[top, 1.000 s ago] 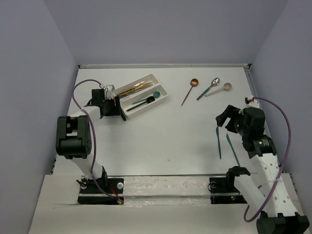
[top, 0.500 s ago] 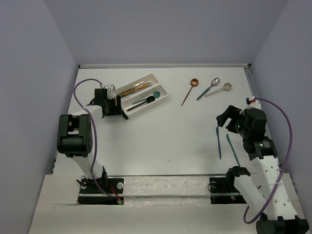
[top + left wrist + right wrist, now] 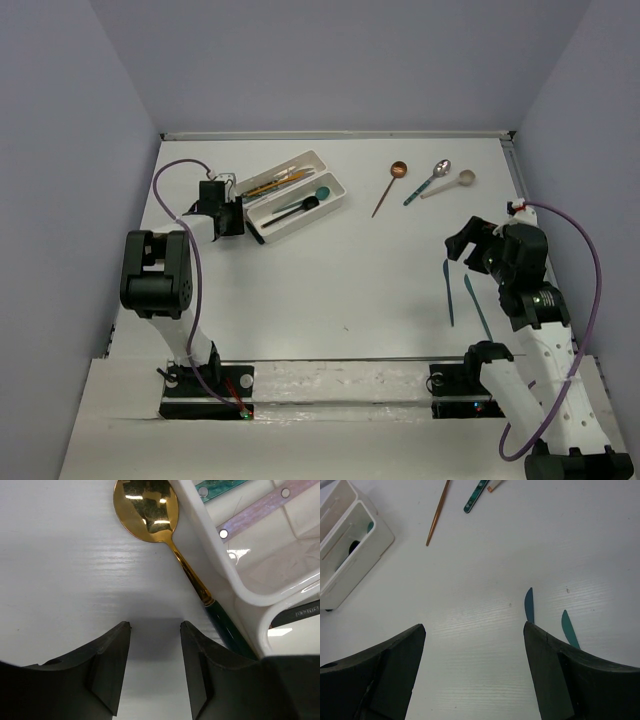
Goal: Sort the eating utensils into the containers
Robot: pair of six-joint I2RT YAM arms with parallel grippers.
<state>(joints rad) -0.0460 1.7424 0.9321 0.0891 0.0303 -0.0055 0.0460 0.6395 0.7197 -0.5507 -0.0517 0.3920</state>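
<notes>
Two white trays lie side by side at the back left, the far one (image 3: pixel 324 162) holding an orange-handled knife and other knives, the near one (image 3: pixel 338 203) holding a black spoon and a teal spoon. My left gripper (image 3: pixel 232 213) is open and empty at their left end, low over the table (image 3: pixel 155 625). Just ahead of it a gold spoon (image 3: pixel 147 507) with a dark green handle lies against the tray rim (image 3: pixel 235 575). My right gripper (image 3: pixel 458 245) is open and empty (image 3: pixel 474 626) beside a blue knife (image 3: pixel 449 290) and a teal knife (image 3: pixel 478 305).
A copper spoon (image 3: pixel 390 185), a silver spoon with a teal handle (image 3: pixel 430 180) and a cream spoon (image 3: pixel 450 185) lie at the back right. The knife tips show beside my right finger (image 3: pixel 529 605). The trays show at the far left (image 3: pixel 350 555) in the right wrist view.
My left gripper has slid a little farther back along the trays' left end. My right gripper has barely moved.
</notes>
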